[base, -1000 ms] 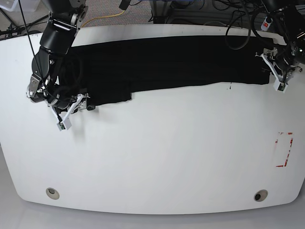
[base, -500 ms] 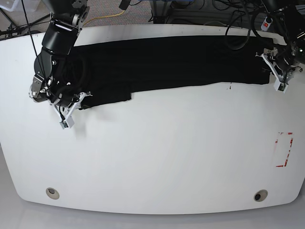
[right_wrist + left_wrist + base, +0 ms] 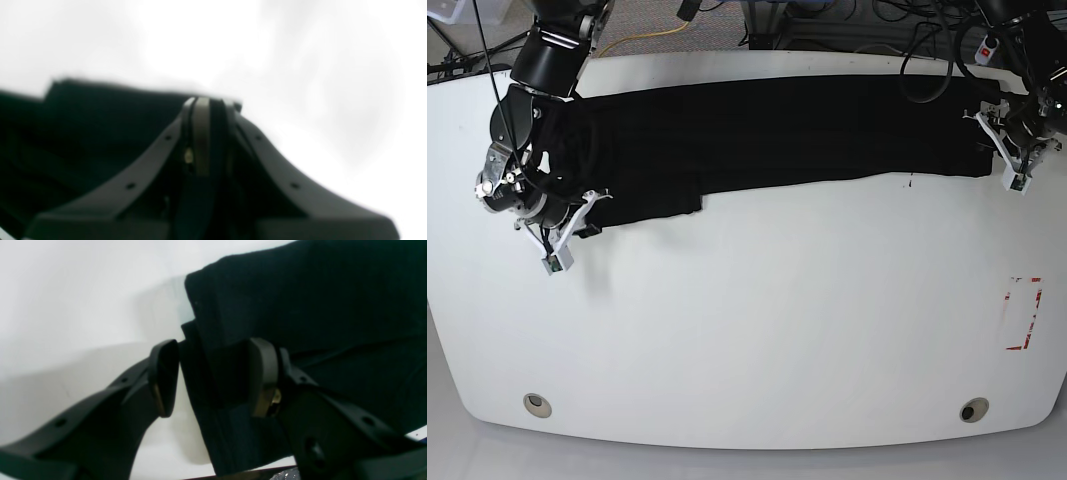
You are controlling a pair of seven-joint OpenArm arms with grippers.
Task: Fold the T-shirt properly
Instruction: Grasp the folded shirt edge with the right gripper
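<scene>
The black T-shirt (image 3: 777, 130) lies as a long folded band across the far side of the white table (image 3: 777, 330). Its graphic is hidden. My right gripper (image 3: 587, 218) is at the shirt's left end. In the right wrist view, which is blurred, the gripper (image 3: 213, 133) is shut on the black cloth (image 3: 83, 133). My left gripper (image 3: 987, 135) is at the shirt's right end. In the left wrist view it (image 3: 213, 376) is open, with a folded edge of the shirt (image 3: 317, 306) between its pads (image 3: 163, 376).
A red tape mark (image 3: 1025, 313) is on the table near the right edge. Two round holes (image 3: 538, 404) (image 3: 973, 409) sit near the front corners. Cables (image 3: 927, 60) and stands are behind the table's far edge.
My right gripper has moved left and slightly toward the front, while the shirt's left end has hardly moved. The left gripper has stayed in place.
</scene>
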